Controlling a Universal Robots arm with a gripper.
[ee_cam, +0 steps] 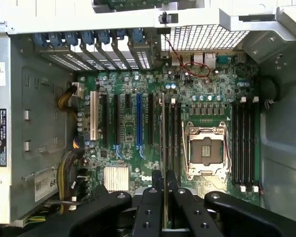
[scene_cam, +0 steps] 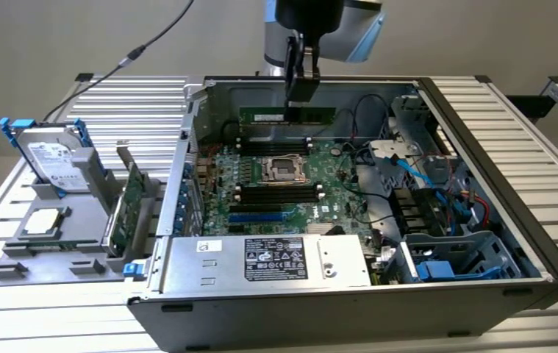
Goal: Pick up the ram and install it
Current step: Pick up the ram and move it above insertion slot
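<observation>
The ram (scene_cam: 264,115) is a thin green stick, held level above the motherboard (scene_cam: 259,173) inside the open computer case (scene_cam: 475,140). My gripper (scene_cam: 301,101) is shut on its upper edge near the middle. In the wrist view the ram (ee_cam: 163,133) appears edge-on as a thin line running away from between the black fingers (ee_cam: 150,207) of the gripper (ee_cam: 164,178). It lies parallel to the black memory slots (ee_cam: 173,133) beside the CPU socket (ee_cam: 203,150) and hangs apart from them. More memory slots (ee_cam: 244,143) lie on the socket's other side.
On the exterior view's left, a grey holder (scene_cam: 23,257) carries a silver hard drive with blue rails (scene_cam: 51,158), a wider green expansion card (scene_cam: 126,209) and a CPU (scene_cam: 43,223). The power supply (scene_cam: 269,259) fills the case's near side. Blue cables (scene_cam: 411,176) and drive bays (scene_cam: 455,254) are on the right.
</observation>
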